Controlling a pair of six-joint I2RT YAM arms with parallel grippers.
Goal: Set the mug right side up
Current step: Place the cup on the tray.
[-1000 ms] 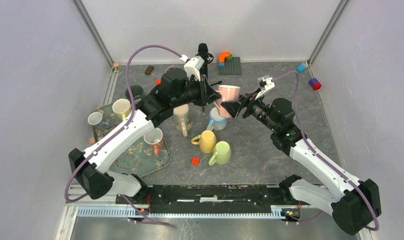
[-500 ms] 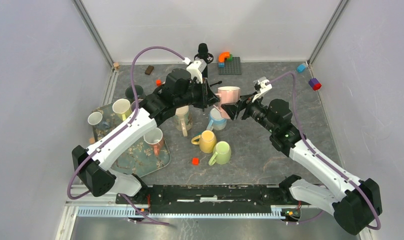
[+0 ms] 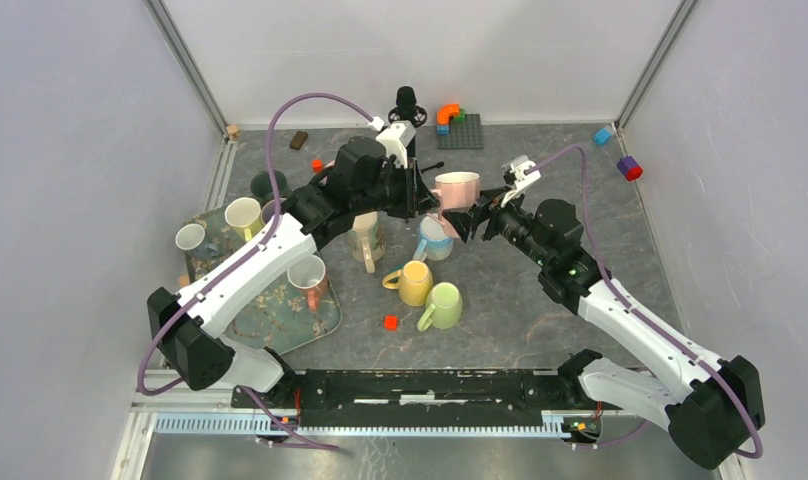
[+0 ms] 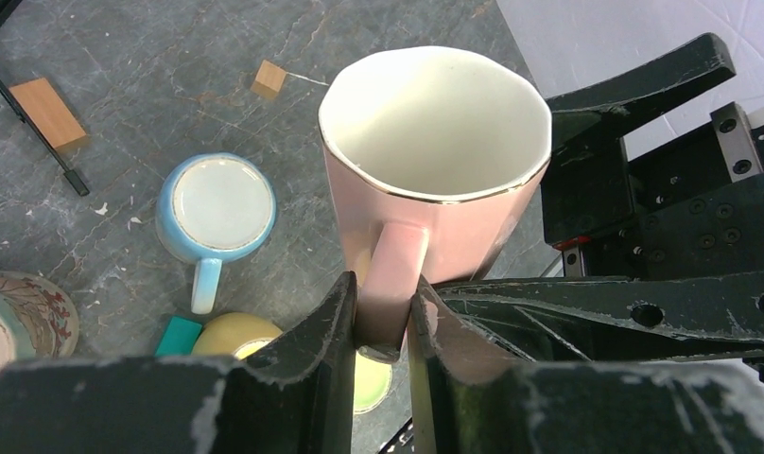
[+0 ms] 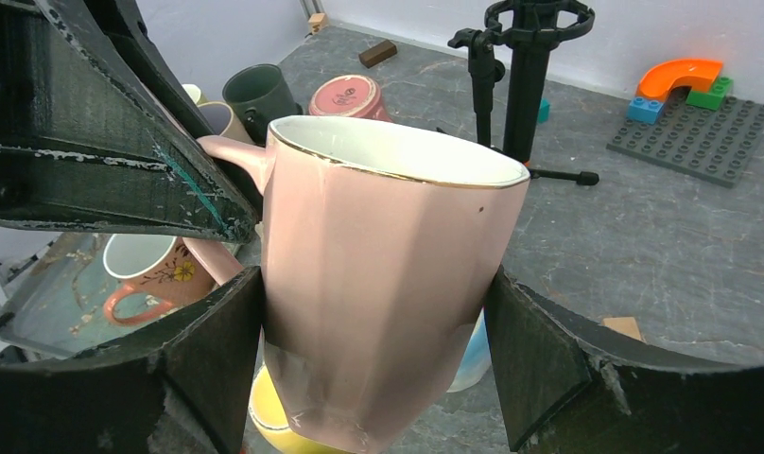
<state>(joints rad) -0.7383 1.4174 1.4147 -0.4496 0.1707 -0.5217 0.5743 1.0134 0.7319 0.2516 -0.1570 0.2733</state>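
Observation:
The pink mug (image 3: 458,188) hangs in the air above the table, upright with its mouth facing up. My left gripper (image 3: 425,200) comes in from the left and is shut on the mug's handle (image 4: 394,274), with a finger pressed against each side. In the left wrist view that gripper (image 4: 380,295) sits just below the rim. My right gripper (image 3: 464,219) comes in from the right and is shut on the mug's body (image 5: 388,255), one pad against each flank. The mug's base hangs free above other mugs.
Below the pink mug stand an upside-down blue mug (image 3: 432,240), a yellow mug (image 3: 415,283), a green mug (image 3: 442,305) and a cream mug (image 3: 365,236). A patterned tray (image 3: 270,322) with several mugs lies at the left. A black stand (image 3: 407,100) and a brick plate (image 3: 461,131) sit at the back.
The pink mug and both grippers have stayed almost in place. Both grips on it look unchanged.

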